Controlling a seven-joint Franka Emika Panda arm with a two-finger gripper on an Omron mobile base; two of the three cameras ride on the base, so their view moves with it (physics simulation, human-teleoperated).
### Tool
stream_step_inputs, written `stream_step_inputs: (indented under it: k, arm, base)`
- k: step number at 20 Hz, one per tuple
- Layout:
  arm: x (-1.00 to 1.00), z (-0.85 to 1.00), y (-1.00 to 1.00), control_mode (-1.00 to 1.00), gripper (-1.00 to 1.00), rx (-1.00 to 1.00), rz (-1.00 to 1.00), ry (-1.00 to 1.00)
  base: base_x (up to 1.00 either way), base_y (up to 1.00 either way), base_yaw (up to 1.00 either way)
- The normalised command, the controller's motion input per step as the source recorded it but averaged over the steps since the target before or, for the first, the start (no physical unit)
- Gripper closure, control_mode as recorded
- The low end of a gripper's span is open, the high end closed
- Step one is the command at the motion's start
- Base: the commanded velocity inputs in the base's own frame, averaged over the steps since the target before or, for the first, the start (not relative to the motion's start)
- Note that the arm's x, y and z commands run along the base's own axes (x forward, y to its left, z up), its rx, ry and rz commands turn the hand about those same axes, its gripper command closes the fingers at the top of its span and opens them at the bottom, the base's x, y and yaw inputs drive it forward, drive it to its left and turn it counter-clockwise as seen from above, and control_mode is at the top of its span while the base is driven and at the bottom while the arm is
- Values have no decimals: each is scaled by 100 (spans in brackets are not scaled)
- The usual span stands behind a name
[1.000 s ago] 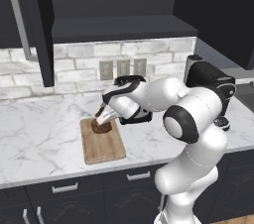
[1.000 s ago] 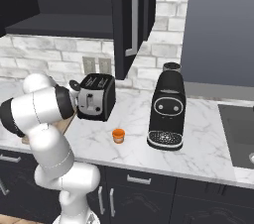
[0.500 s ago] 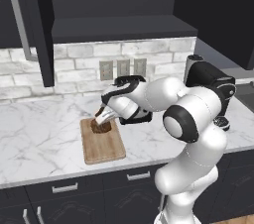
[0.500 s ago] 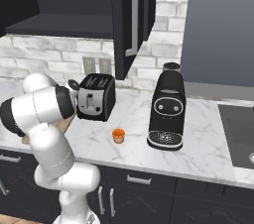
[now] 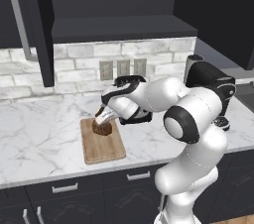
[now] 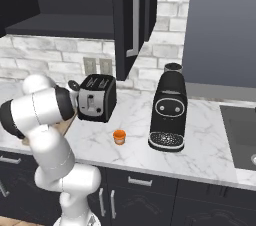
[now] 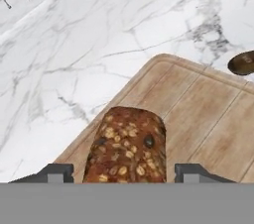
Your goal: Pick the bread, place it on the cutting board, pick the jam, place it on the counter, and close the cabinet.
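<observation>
The bread (image 5: pixel 102 128) sits on the cutting board (image 5: pixel 104 147), toward the board's back end, well inside its edges. The gripper (image 5: pixel 104 119) is right over the loaf. In the hand view the bread (image 7: pixel 127 151) lies between the two dark fingertips (image 7: pixel 54 172), and there's a visible gap betw. each tip and the loaf's sides, so the claw looks let go, jaws parted, nothing grasped (the loaf rests flat on the wood, not hanging).

So step in hand, by my read: finish the release and get clear. Best way: lift straight up off the board before swinging anywhere, so neither tip drags the loaf or tips it toward the board's edge. Keep the jaws apart till well above the loaf's rounded top.

The jam (image 6: pixel 119 137) is on the counter (image 6: pixel 210 145), well to the right of the board, past the toaster (image 6: pixel 96 97) and just left of the coffee machine (image 6: pixel 169 107); it looks already placed, though I can't be sure that counts. The cabinet (image 6: pixel 131 15) door above the toaster stands open, so closing it is prob. what remains. Approach the door from its outer face, w/ the arm kept high over the toaster.
</observation>
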Motion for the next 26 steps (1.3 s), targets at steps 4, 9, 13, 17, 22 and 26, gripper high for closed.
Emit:
stream_step_inputs:
  k: [4, 9, 13, 17, 22, 26]
  arm:
    - [-29, -1, 0, -100, -100, 0, 0, 0]
    - [-34, 0, 0, -100, -100, 0, 0, 0]
    - [-23, 14, -6, -100, -100, 0, 0, -3]
    - [-19, 34, -5, -100, -100, 0, 0, -10]
    - [-12, 49, -2, -100, -100, 0, 0, -13]
    - [-12, 49, 0, -100, -100, 0, 0, -15]
  base:
    - [0, 0, 0]
    - [0, 0, 0]
    - [0, 0, 0]
    - [0, 0, 0]
    - [0, 0, 0]
    - [0, 0, 0]
